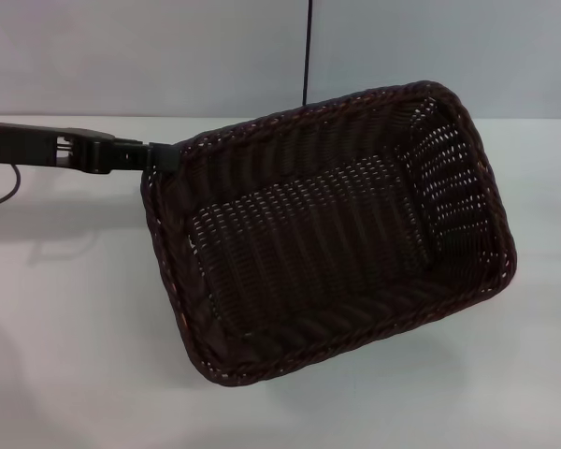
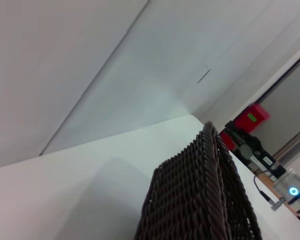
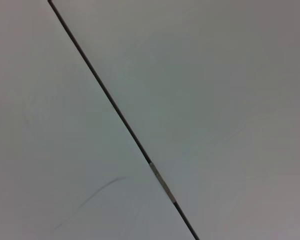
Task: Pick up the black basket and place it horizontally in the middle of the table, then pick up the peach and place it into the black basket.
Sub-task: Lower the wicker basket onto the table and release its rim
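The black basket [image 1: 327, 234] is held up off the white table [image 1: 65, 337], tilted so its open inside faces the head camera. My left arm reaches in from the left, and my left gripper [image 1: 164, 157] is shut on the basket's braided rim at its upper left corner. The basket's woven side and rim also show in the left wrist view [image 2: 205, 200], above the table [image 2: 80, 175]. The peach is not in view; the basket may hide it. My right gripper is out of view.
A dark seam [image 1: 307, 51] runs down the pale wall behind the table. The right wrist view shows only a plain wall with a thin dark line [image 3: 120, 117]. Red equipment [image 2: 250, 120] stands beyond the table's far corner.
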`<action>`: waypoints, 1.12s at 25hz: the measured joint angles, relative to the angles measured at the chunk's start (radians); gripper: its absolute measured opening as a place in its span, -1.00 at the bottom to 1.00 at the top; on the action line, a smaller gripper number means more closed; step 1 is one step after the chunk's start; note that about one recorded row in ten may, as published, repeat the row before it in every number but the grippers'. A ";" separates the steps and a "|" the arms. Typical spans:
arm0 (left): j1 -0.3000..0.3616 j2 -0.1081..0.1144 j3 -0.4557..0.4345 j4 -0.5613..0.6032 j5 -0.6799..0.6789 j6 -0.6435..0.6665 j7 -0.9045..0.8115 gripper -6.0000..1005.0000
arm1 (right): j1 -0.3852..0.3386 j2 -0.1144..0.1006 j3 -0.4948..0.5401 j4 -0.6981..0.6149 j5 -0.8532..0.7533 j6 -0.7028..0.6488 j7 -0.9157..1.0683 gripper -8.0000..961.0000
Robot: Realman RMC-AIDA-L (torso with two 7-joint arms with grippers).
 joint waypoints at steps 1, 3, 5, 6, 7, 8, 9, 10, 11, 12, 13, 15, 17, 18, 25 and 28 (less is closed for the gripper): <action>0.000 0.000 0.000 0.000 0.000 0.000 0.000 -0.54 | 0.000 0.000 0.000 0.001 0.000 0.000 0.000 -0.14; -0.002 -0.002 -0.002 -0.003 -0.001 -0.004 0.009 -0.55 | -0.001 0.000 0.000 0.004 0.000 0.000 0.000 -0.14; -0.003 -0.019 -0.006 -0.003 -0.001 -0.068 0.018 -0.55 | -0.002 0.000 0.000 0.008 0.000 0.000 0.000 -0.14; -0.003 -0.019 -0.006 -0.003 -0.001 -0.068 0.018 -0.55 | -0.003 0.000 0.000 0.008 0.000 0.000 0.000 -0.14; 0.001 -0.027 -0.008 -0.003 -0.004 -0.125 0.018 -0.55 | -0.003 0.000 0.000 0.008 0.000 0.000 0.000 -0.14; 0.002 -0.029 -0.009 -0.003 -0.006 -0.139 0.018 -0.56 | -0.003 0.000 0.000 0.008 0.000 0.000 0.000 -0.14; 0.006 -0.034 -0.014 -0.003 -0.011 -0.171 0.019 -0.56 | -0.005 0.000 0.000 0.008 0.000 0.000 0.000 -0.14; 0.006 -0.034 -0.014 -0.003 -0.011 -0.171 0.019 -0.56 | -0.006 0.000 0.000 0.008 0.000 0.000 0.000 -0.14; 0.008 -0.036 -0.016 -0.003 -0.013 -0.180 0.019 -0.57 | -0.007 0.000 0.000 0.008 0.000 0.000 0.000 -0.14; 0.009 -0.039 -0.019 -0.003 -0.014 -0.192 0.020 -0.57 | -0.007 0.000 0.000 0.008 0.000 0.000 0.000 -0.14; 0.010 -0.041 -0.020 -0.003 -0.014 -0.202 0.020 -0.57 | -0.007 0.000 0.000 0.008 0.000 0.000 0.000 -0.14; 0.011 -0.043 -0.021 -0.003 -0.014 -0.213 0.020 -0.58 | -0.007 0.000 0.000 0.008 0.000 0.000 0.000 -0.14; 0.012 -0.052 -0.019 -0.003 -0.015 -0.228 0.027 -0.58 | -0.007 0.000 0.000 0.008 0.000 0.002 0.000 -0.14; 0.012 -0.059 -0.017 -0.003 -0.015 -0.236 0.033 -0.59 | -0.007 0.000 0.000 0.008 0.000 0.003 0.000 -0.14; 0.010 -0.093 -0.020 0.002 -0.015 -0.270 0.068 -0.56 | 0.001 0.000 0.000 0.008 0.000 0.009 0.001 -0.14; 0.011 -0.126 -0.020 0.006 -0.043 -0.314 0.119 -0.51 | 0.001 0.000 0.000 0.008 0.000 0.010 0.001 -0.14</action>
